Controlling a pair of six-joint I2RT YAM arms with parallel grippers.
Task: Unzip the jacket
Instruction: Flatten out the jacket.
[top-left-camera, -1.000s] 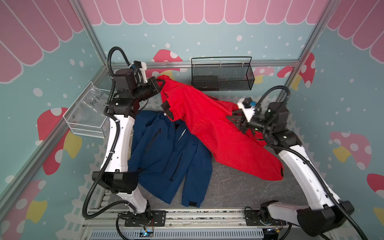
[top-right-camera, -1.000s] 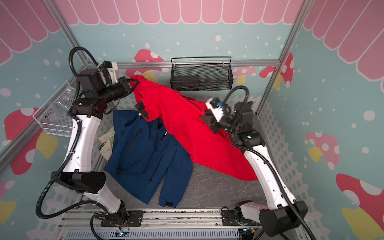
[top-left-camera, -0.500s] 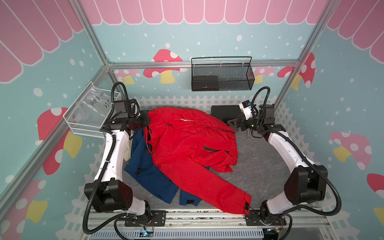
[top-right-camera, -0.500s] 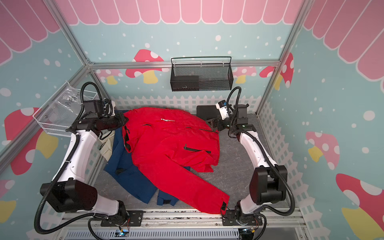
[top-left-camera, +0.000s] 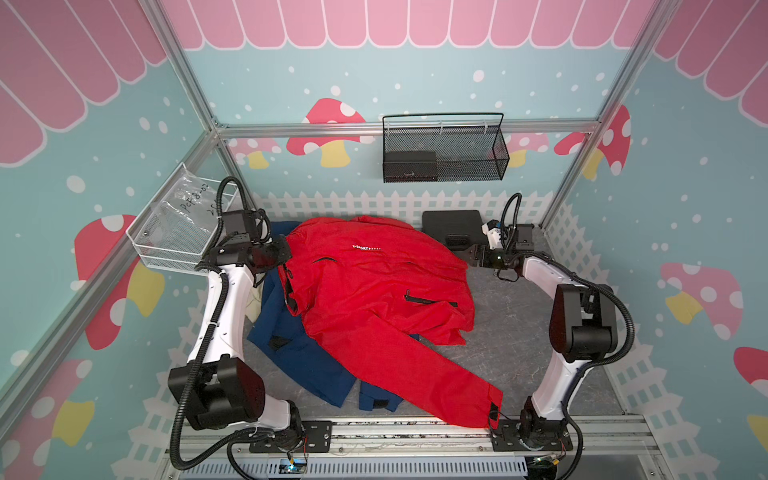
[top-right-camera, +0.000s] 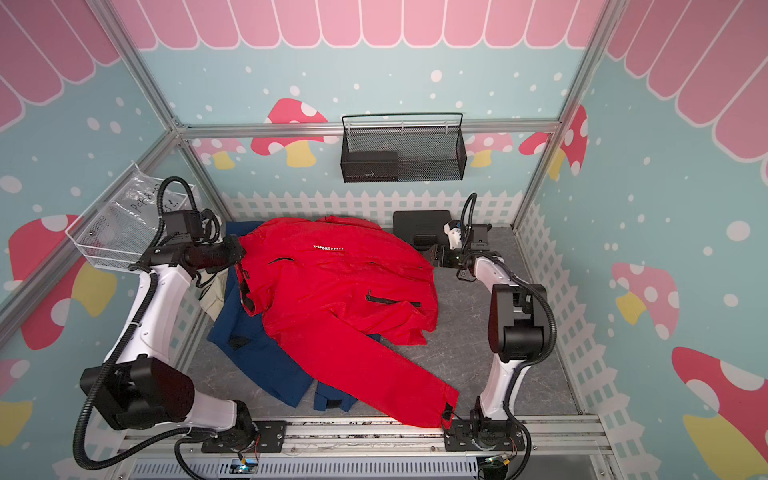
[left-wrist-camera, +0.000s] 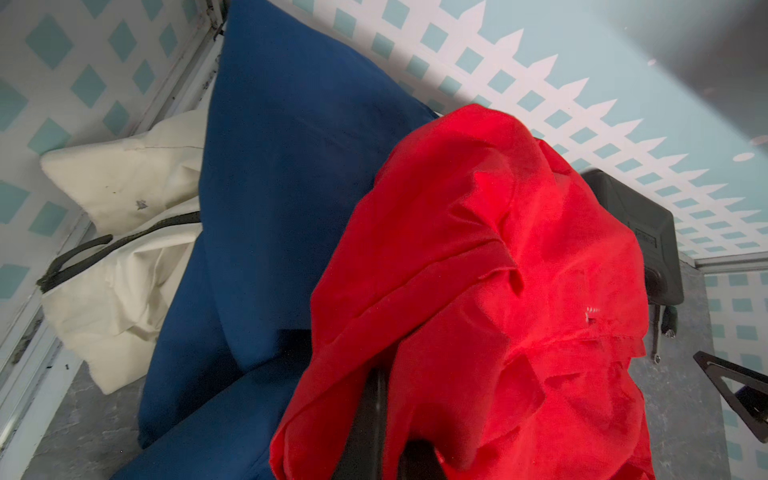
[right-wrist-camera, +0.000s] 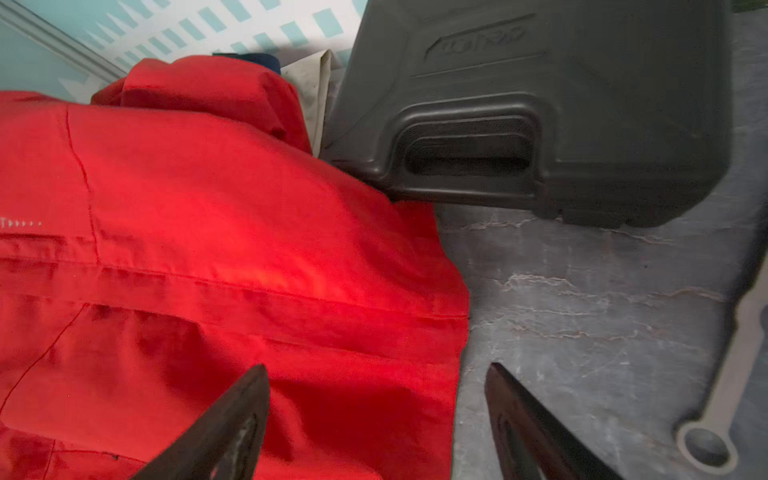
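Note:
The red jacket (top-left-camera: 374, 291) (top-right-camera: 332, 291) lies spread across the grey table, partly over a blue jacket, with one sleeve reaching the front rail. My left gripper (top-left-camera: 282, 253) (top-right-camera: 237, 254) is shut on its edge at the collar end. In the left wrist view the red cloth (left-wrist-camera: 498, 270) drapes over the closed gripper (left-wrist-camera: 384, 399). My right gripper (top-left-camera: 469, 255) (top-right-camera: 434, 254) (right-wrist-camera: 376, 365) stands open over the jacket's other edge (right-wrist-camera: 449, 332), with the cloth under one finger and bare table under the other. The pocket zip's slider shows.
The blue jacket (top-left-camera: 299, 353) (left-wrist-camera: 270, 166) and a cream cloth bag (left-wrist-camera: 124, 208) lie under the red one at the left. A black plastic case (top-left-camera: 453, 226) (right-wrist-camera: 561, 104) sits at the back right. A black wire basket (top-left-camera: 444, 153) and a clear tray (top-left-camera: 174, 232) hang on the walls.
A second ago both grippers held the red jacket lifted and stretched. It now lies on the table, both arms have come down, and the right gripper has let go and opened.

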